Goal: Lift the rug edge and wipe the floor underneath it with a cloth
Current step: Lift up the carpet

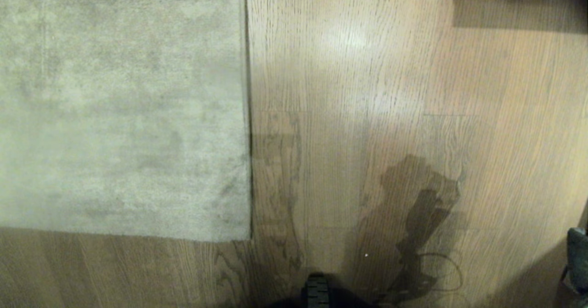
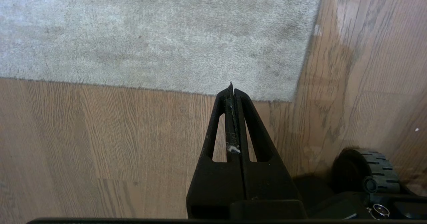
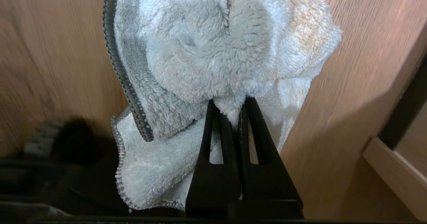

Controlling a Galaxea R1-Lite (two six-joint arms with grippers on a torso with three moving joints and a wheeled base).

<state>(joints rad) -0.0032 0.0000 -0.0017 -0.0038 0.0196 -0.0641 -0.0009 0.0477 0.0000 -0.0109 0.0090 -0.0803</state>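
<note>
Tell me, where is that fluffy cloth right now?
The cloth shows in the right wrist view and, a bit of it, at the right edge of the head view, pinched in the right gripper above the floor.

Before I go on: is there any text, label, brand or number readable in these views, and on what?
None: no readable text in any view.
The mottled grey-beige short-pile rug is unmarked.
The light brown oak-grain wooden floor shows only grain.
The fluffy pale blue-white cloth, clamped in the right gripper, shows no tag.
The black left gripper, shut and empty, bears no marking.
</note>
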